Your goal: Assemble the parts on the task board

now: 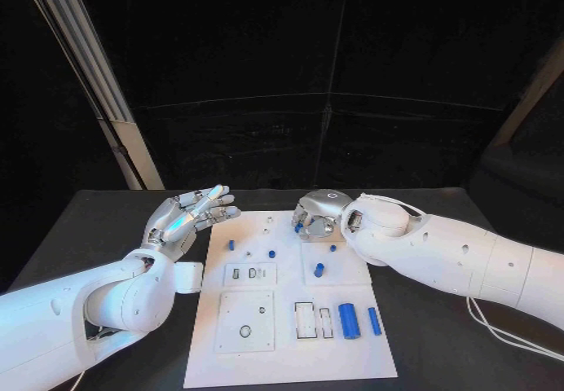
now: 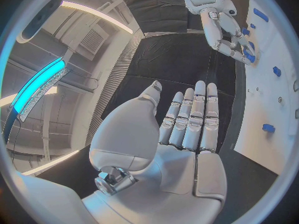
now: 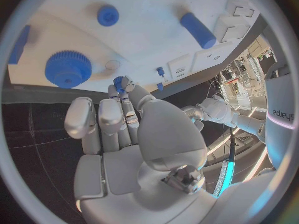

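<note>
Fingertips of the right hand (image 1: 315, 221) pinch a small blue toothed part (image 3: 119, 81), a little gear by the look of it, and hold it just above the far end of the task board (image 1: 282, 358). In the right wrist view the part sits between the thumb and the nearest finger, with the board's surface right beyond it. A larger blue gear (image 3: 68, 69) and a round blue cap (image 3: 107, 15) stand on the board just past the fingertips, and a blue cylinder (image 3: 198, 30) lies further off to one side.

The left hand (image 1: 188, 215) is released, fingers straight and slightly apart, holding nothing; it hovers off the board's edge, well apart from the right hand.

The step in hand looks like seating the small gear at its place on the board, probably on a small metal peg to the left, away from the larger gear. To do it well, the right hand should keep the part's axis upright over its seat, lower it straight and slowly, and let the hole find the peg with a slight turn rather than force. The pinch should loosen only once the part sits flat. The seat is still off to the left of the fingers, so alignment cannot be judged from here
</note>
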You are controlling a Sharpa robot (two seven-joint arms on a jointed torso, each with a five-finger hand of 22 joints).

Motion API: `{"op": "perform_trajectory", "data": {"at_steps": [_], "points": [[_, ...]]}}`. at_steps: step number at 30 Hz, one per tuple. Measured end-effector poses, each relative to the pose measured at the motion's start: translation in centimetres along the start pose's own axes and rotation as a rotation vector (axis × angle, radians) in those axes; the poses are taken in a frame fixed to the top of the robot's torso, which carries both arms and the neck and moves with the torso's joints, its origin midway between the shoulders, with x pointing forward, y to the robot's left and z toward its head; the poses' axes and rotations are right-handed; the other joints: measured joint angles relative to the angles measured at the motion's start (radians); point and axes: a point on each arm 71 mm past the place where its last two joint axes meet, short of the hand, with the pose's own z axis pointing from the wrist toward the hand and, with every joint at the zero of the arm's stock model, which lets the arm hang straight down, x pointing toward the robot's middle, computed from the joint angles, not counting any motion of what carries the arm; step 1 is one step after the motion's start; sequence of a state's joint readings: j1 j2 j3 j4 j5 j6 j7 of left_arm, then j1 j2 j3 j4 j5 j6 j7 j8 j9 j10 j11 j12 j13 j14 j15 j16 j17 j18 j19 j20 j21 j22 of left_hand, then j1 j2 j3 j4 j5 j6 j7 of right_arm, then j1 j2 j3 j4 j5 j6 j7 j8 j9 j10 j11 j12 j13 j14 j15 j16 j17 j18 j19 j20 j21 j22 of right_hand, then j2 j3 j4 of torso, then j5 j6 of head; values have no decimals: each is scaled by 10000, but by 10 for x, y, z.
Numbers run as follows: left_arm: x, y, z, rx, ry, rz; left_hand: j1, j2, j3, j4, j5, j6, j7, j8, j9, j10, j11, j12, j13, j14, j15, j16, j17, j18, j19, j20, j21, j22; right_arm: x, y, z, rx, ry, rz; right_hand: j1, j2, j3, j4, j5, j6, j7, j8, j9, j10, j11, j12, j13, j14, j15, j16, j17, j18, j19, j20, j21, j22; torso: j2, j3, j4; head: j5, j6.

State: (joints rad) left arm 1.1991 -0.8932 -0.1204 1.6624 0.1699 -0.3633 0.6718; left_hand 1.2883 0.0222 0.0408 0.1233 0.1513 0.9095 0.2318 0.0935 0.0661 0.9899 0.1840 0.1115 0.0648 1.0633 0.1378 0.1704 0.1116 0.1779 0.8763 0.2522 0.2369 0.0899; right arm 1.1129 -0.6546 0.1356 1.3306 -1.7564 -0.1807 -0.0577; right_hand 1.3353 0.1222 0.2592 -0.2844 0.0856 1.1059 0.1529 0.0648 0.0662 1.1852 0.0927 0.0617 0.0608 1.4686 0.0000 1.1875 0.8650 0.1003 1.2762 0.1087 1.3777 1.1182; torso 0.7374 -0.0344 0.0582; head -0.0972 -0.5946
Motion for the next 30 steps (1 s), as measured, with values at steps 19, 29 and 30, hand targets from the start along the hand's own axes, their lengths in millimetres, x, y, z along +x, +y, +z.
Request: {"op": "perform_trajectory", "data": {"at_steps": [19, 29, 30], "points": [[5, 2, 2, -27, 118, -74, 39, 38, 23, -35, 0, 0, 0, 0, 1, 0, 0, -1, 2, 0, 0, -47, -1, -1, -1, 1, 0, -17, -11, 20, 42, 91, -1639, 325, -430, -701, 1556, 296, -2, -35, 44, 1, 5, 32, -34, 1, 8, -37, 36, 90, -53, 2, 0, 1, 85, 84, 86, -24, 121, 35, 131], [6, 1, 2, -25, 163, -98, 39, 38, 51, -63, 0, 0, 0, -43, 1, -3, 3, -5, 2, 0, 0, -47, -1, -2, -1, 1, -7, -31, -9, 20, 53, 157, -1582, 360, -470, -761, 1658, 338, -5, -37, 44, 0, 5, 31, -34, -1, -2, -37, 36, 146, -54, 2, -1, 0, 85, 101, 127, -35, 143, 55, 132], [6, 1, 2, -26, 165, -99, 39, 39, 51, -63, 0, 0, 0, -52, 1, -24, 24, -34, 2, 0, 0, -47, -1, -2, -2, 2, -38, -38, -9, 20, 54, 145, -1556, 363, -470, -762, 1687, 363, -6, -38, 43, -2, 4, 31, -34, -2, -2, -37, 36, 146, -71, 3, -1, 0, 85, 101, 128, -35, 144, 55, 127]]}}
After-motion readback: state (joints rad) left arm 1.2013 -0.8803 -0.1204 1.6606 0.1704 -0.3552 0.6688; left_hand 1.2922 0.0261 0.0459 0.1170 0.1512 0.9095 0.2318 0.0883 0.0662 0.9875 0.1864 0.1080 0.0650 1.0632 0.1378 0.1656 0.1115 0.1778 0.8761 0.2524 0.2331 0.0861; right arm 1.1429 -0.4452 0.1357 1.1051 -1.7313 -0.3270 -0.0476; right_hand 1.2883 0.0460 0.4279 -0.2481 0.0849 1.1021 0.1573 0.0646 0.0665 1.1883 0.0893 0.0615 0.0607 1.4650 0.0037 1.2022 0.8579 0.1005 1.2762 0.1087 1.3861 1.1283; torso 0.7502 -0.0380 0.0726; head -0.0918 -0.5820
